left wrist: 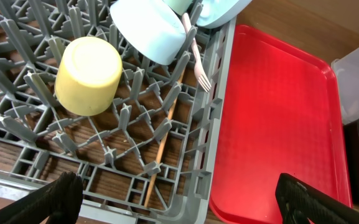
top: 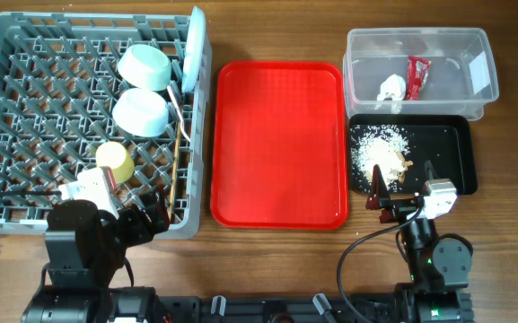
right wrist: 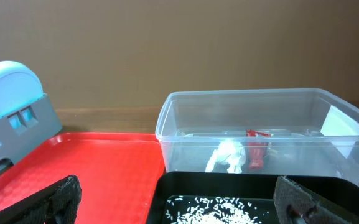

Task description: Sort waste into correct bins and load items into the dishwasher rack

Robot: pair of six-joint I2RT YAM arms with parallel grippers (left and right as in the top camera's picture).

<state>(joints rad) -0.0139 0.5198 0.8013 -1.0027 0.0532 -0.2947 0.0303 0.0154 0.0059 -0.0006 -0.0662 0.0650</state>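
The grey dishwasher rack [top: 25,108] holds two pale blue bowls [top: 144,65], a yellow cup [top: 115,160], an upright plate [top: 195,49], a white fork [top: 179,103] and chopsticks [top: 179,170]. The clear tub [top: 478,54] holds the red wrapper [top: 417,75] and the white tissue [top: 392,88]. The black tray [top: 452,144] holds rice scraps [top: 380,152]. My left gripper [left wrist: 179,205] is open and empty over the rack's near right corner [left wrist: 207,149], near the cup [left wrist: 88,75] and a chopstick [left wrist: 162,146]. My right gripper [right wrist: 179,202] is open and empty at the black tray's near edge [right wrist: 229,186].
A flat red serving tray [top: 278,144] lies bare between the rack and the bins. It also shows in the left wrist view [left wrist: 272,124] and the right wrist view [right wrist: 92,168]. Both arm bases stand at the table's front edge.
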